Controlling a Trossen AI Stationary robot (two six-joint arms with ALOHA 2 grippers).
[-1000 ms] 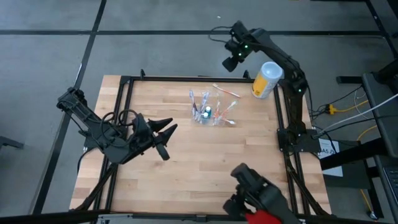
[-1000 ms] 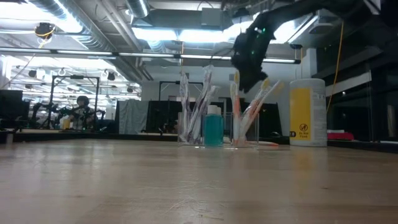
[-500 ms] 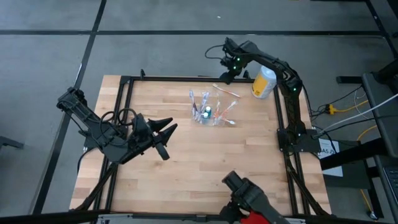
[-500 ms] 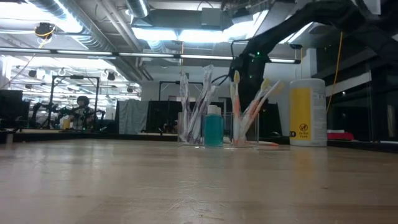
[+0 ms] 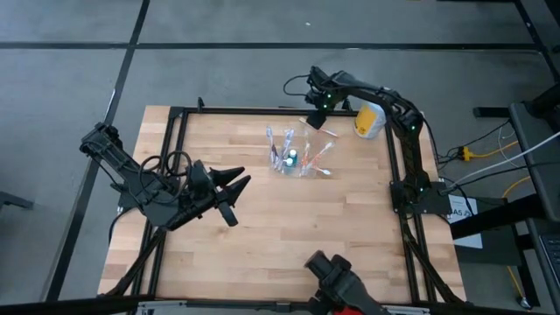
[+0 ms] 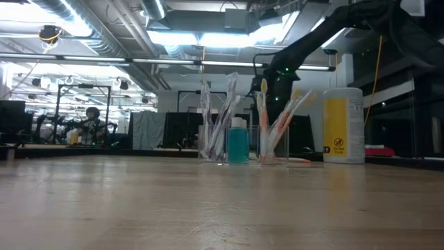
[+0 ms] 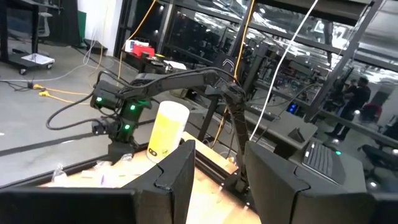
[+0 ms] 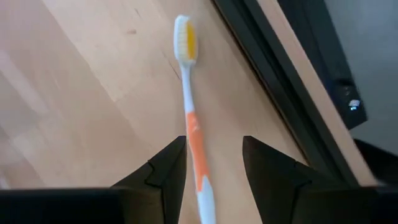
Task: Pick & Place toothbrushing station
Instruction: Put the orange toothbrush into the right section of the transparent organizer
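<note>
The small clear plastic toothbrushing station (image 5: 299, 160), holding several toothbrushes and a teal bottle, stands upright on the pale wooden worktop (image 5: 280, 227), nearer the far edge than the near one and about midway from left to right. It looks light, thin-walled and slick, and probably top-heavy with brushes leaning outward, so a squeeze low on a compartment wall or across the rim seems safest; a push high up could tip it.

The right gripper (image 5: 317, 108) hangs by the far edge just behind the station, its fingers (image 8: 163, 173) parted narrowly astride an orange-and-white toothbrush (image 8: 191, 121), not closed on it. The left gripper (image 5: 238, 180) waits over the left half, fingers apart and empty. A yellow cylinder canister with a white lid (image 5: 370, 121) stands at the far right corner.
</note>
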